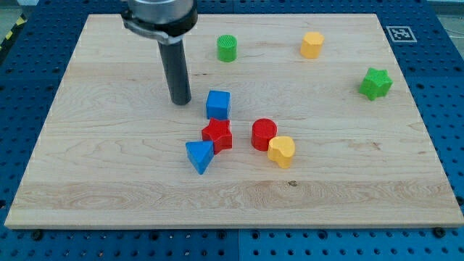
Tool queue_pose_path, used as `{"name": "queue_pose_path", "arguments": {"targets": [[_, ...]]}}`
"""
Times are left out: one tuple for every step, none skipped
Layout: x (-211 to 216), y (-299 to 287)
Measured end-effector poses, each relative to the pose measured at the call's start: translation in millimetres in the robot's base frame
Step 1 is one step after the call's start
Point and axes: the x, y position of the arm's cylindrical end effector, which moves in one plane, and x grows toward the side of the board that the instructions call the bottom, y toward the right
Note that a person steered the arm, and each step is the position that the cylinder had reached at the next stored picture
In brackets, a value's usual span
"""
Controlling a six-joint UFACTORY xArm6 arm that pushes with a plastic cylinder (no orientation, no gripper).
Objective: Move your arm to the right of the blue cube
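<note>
The blue cube (218,104) sits near the middle of the wooden board (109,167). My tip (180,101) rests on the board just to the view's left of the blue cube, a small gap between them. The dark rod rises from the tip to the arm's flange at the view's top. Right below the blue cube lies a red star block (217,134), touching or almost touching it.
A blue triangle block (199,156) lies below the red star. A red cylinder (264,134) and a yellow heart block (282,151) touch at centre right. A green cylinder (227,48), a yellow block (312,44) and a green star (375,83) stand farther up and right.
</note>
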Motion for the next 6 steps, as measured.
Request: {"name": "queue_pose_path", "arguments": {"targets": [[-37, 9], [-46, 62], [-39, 114], [-19, 122], [3, 117], [26, 107]]}}
